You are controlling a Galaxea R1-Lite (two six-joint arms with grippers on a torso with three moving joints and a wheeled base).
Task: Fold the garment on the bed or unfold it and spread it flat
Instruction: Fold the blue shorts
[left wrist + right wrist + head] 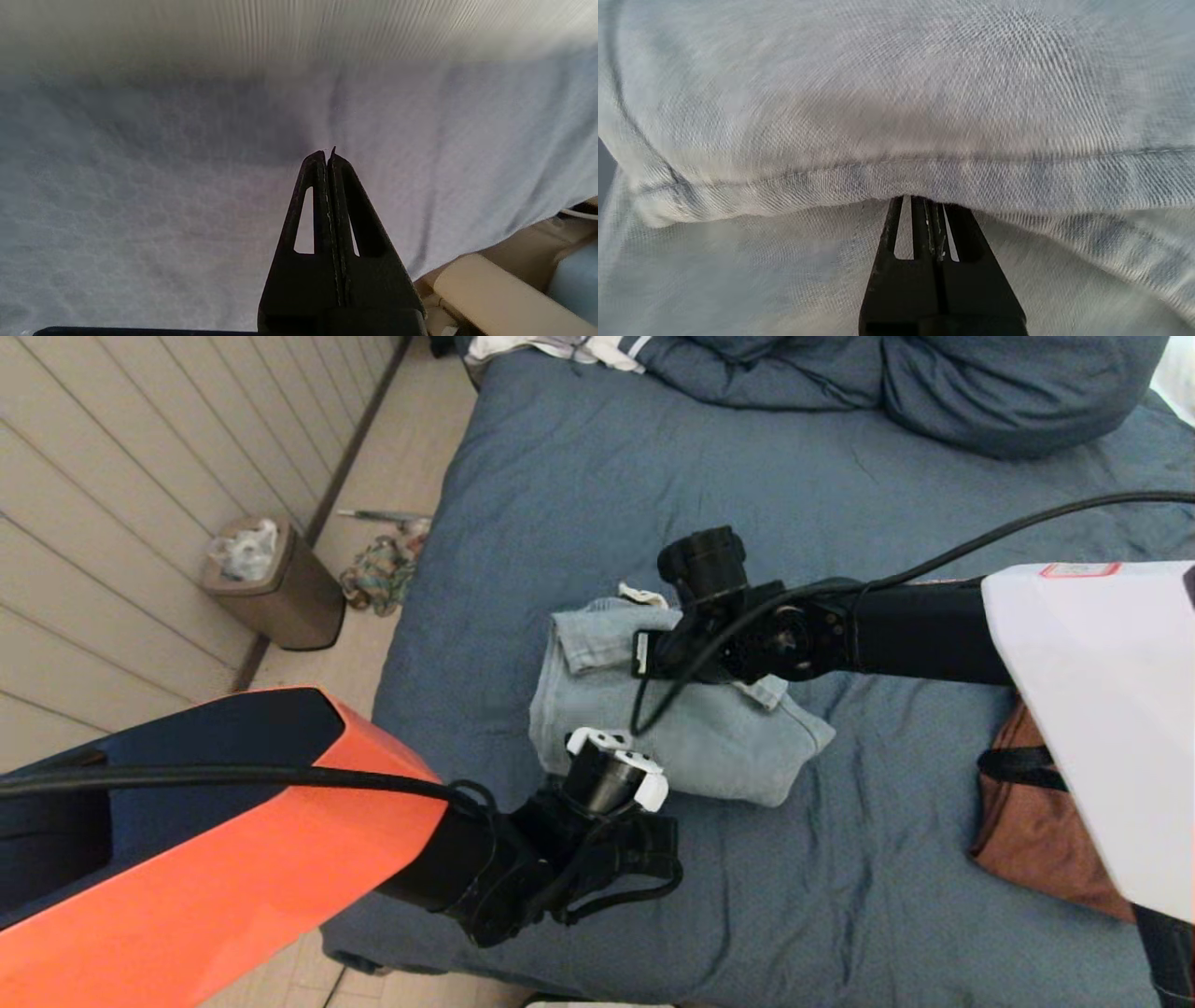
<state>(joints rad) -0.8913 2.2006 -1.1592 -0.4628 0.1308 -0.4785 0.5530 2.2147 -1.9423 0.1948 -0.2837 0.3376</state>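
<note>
Broadly, the bed (579, 476) fills most of the head view, with blue pillows (934, 383) at its far end, a brown bag (1036, 840) near its right side, and a bin (275, 583) and a heap of rags (378, 574) on the floor past its left edge; open cover lies all around the middle. There sits the garment (691, 733), pale denim folded into a thick wad whose long axis runs from far left to near right. The right gripper (931, 210) is clenched with its tips tucked under a seamed fold, its arm hiding the garment's far part, while the left gripper (327, 156), also clenched with nothing between its fingers, hovers at the wad's near left edge.
</note>
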